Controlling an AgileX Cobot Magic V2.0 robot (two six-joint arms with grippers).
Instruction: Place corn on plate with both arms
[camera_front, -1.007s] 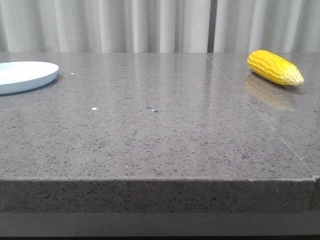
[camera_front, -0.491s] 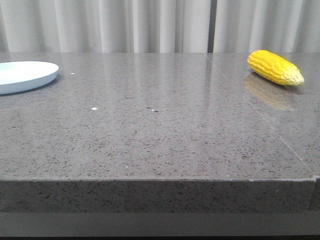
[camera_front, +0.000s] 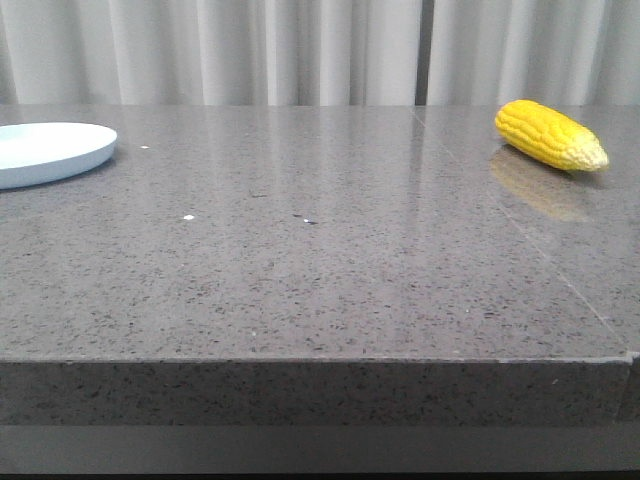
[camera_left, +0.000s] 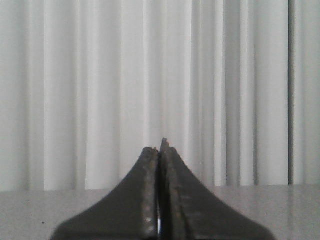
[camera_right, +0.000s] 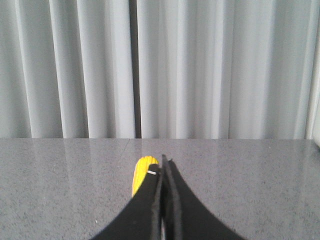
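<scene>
Front view first: the corn (camera_front: 551, 135) is lying on its side at the far right of the grey speckled tabletop (camera_front: 320, 270), pale tip pointing toward the right edge of frame, with its reflection showing on the glossy surface just in front of it. The plate (camera_front: 50, 152) sits way over on the far left, partly cut off by the frame edge, so the two are well apart with a big open stretch of stone between them. Only a few tiny white specks (camera_front: 188, 217) in that stretch. The near edge of the tabletop runs straight across the lower part of the frame, and pale curtains (camera_front: 300, 50) hang behind the far edge. Neither arm shows up here.

Left wrist view: the left hand (camera_left: 160, 150) is clenched, both fingers pressed flat together with nothing between them, pointing at the curtains with just a strip of tabletop below.

Right wrist view: the right hand (camera_right: 163, 165) is also clenched and empty. The corn (camera_right: 141, 175) peeks out just behind its fingers, partly hidden, lots of bare tabletop around it.
</scene>
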